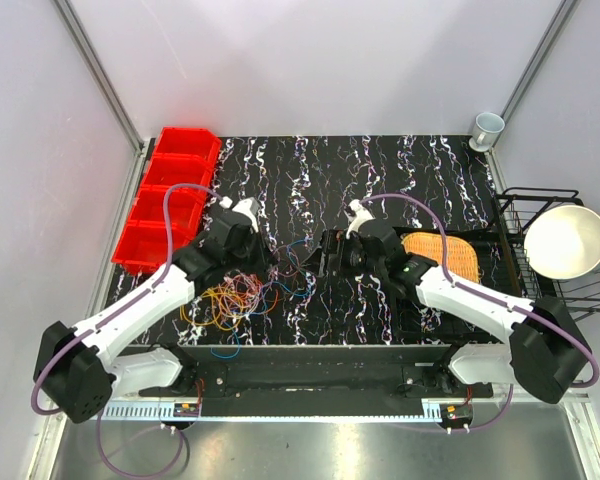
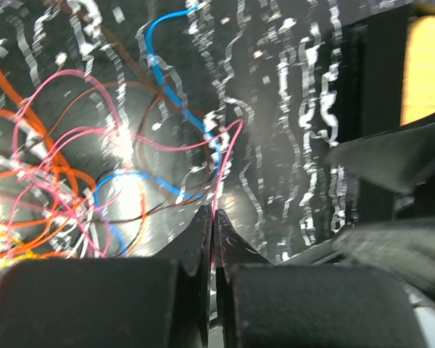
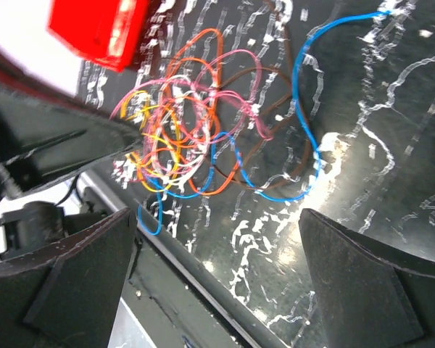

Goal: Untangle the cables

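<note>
The cables (image 1: 242,297) lie in a loose tangle of orange, pink, yellow, blue and brown loops on the black marbled table, just right of my left arm. My left gripper (image 1: 263,262) sits at the tangle's upper right edge. In the left wrist view its jaws (image 2: 214,212) are shut on a thin pink cable (image 2: 228,156) that runs up from the tips; a blue cable (image 2: 163,80) and orange loops (image 2: 14,94) lie beyond. My right gripper (image 1: 325,258) hangs open over bare table to the right. In its wrist view the fingers (image 3: 219,217) stand wide apart with nothing between them; the tangle (image 3: 181,138) lies ahead.
Red bins (image 1: 170,195) line the table's left edge. A woven orange mat (image 1: 442,255) lies right of the right gripper, beside a black wire rack (image 1: 555,195) holding a white bowl (image 1: 566,241). A cup (image 1: 487,128) stands at the far right corner. The table's front edge (image 3: 196,268) runs close below the right fingers.
</note>
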Available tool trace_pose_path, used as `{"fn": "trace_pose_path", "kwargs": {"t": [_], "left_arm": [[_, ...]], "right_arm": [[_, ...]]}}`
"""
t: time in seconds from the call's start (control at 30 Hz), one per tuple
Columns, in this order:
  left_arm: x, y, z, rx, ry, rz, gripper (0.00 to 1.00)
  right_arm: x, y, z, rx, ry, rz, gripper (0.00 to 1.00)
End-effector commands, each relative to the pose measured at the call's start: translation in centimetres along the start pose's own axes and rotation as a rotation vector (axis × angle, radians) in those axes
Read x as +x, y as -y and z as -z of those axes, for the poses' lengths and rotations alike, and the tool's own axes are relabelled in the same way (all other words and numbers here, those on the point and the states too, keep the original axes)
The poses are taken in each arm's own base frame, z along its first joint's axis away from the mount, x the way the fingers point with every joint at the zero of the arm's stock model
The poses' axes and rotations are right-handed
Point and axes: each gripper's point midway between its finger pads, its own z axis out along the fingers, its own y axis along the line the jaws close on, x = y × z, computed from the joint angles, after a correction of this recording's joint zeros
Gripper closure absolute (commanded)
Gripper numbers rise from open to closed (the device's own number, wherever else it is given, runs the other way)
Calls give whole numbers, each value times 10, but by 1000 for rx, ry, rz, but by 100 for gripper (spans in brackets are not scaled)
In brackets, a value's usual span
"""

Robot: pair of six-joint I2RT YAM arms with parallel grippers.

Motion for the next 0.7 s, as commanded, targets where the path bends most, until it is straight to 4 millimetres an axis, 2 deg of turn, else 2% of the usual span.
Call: {"fn": "trace_pose_path", "kwargs": {"t": [0.0, 0.13, 0.2, 0.27, 0.4, 0.53, 0.67], "left_arm": [[-22, 37, -1, 131, 31, -20, 100], [-20, 53, -2, 209, -3, -36, 100], [-20, 55, 1, 215, -9, -54, 100], [-19, 59, 6, 237, -22, -88, 100], [-16, 72, 17, 310, -60, -162, 100], [-7, 92, 38, 427, -137, -247, 100], [-9, 94, 50, 429, -139, -279, 100]], "right_arm": [[-13, -40, 8, -183, 44, 53, 0], [-23, -47, 12, -194, 76, 105, 0], [-33, -49, 15, -178, 106, 128, 0], [-44, -56, 18, -186, 131, 148, 1], [-53, -65, 22, -205, 146, 255, 3], [-52, -69, 29, -229, 141, 325, 11], [-50, -71, 34, -247, 136, 378, 21]]}}
